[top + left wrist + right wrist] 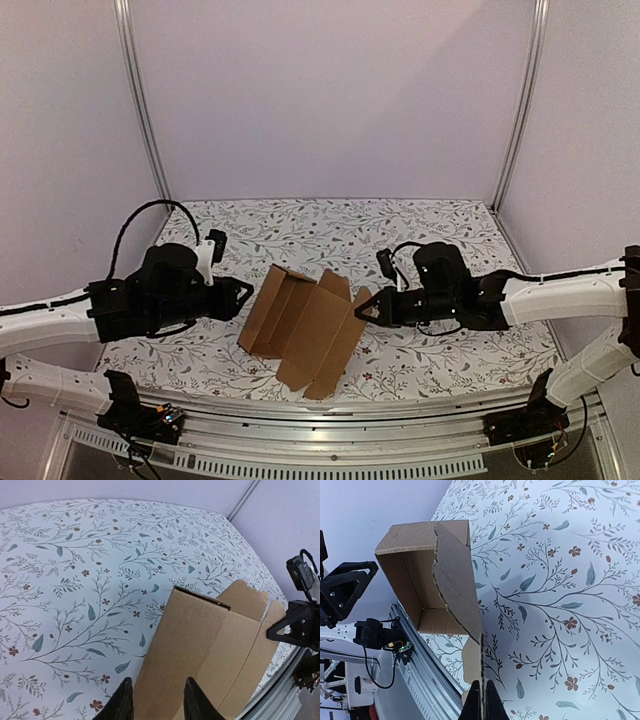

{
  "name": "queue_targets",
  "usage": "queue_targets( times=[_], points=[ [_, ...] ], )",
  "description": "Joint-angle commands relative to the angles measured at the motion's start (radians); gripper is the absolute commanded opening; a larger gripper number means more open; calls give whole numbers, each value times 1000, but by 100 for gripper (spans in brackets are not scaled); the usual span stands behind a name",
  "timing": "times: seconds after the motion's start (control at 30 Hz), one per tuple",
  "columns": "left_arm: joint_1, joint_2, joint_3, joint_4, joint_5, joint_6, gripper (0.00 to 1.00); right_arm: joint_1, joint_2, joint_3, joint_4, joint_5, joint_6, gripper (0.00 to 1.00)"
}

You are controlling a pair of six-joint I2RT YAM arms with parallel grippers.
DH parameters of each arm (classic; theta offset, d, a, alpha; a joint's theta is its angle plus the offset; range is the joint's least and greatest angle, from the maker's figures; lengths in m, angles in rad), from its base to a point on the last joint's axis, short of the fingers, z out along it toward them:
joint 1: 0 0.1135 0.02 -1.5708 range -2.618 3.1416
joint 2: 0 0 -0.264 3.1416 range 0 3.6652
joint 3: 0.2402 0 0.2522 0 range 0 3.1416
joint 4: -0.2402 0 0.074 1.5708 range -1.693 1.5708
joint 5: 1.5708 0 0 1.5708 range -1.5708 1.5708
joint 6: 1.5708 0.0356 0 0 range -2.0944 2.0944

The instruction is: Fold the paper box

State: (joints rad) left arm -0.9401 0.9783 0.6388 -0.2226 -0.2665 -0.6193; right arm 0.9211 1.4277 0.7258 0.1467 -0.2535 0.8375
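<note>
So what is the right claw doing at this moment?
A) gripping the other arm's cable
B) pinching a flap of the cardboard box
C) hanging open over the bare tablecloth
B: in the right wrist view, the right claw has its fingers pressed together on the thin edge of a flap of the paper box.

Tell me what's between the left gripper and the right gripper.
Only the paper box, half-folded, shown in the top view. The right gripper pinches its flap; the left gripper sits open at its opposite edge.
</note>
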Motion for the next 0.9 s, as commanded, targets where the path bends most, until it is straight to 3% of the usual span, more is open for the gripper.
queue_targets(
  times=[0.0, 0.3, 0.87],
  points=[
    [4, -102, 18, -71, -109, 26, 36, -6, -61, 153, -363, 77, -219, 0],
    [6, -246, -2, -104, -175, 54, 49, -6, -108, 460, -740, 196, -515, 0],
    [7, -207, -16, -58, -158, 77, 54, 83, -46, 923, -1249, 546, -1061, 0]
  ],
)
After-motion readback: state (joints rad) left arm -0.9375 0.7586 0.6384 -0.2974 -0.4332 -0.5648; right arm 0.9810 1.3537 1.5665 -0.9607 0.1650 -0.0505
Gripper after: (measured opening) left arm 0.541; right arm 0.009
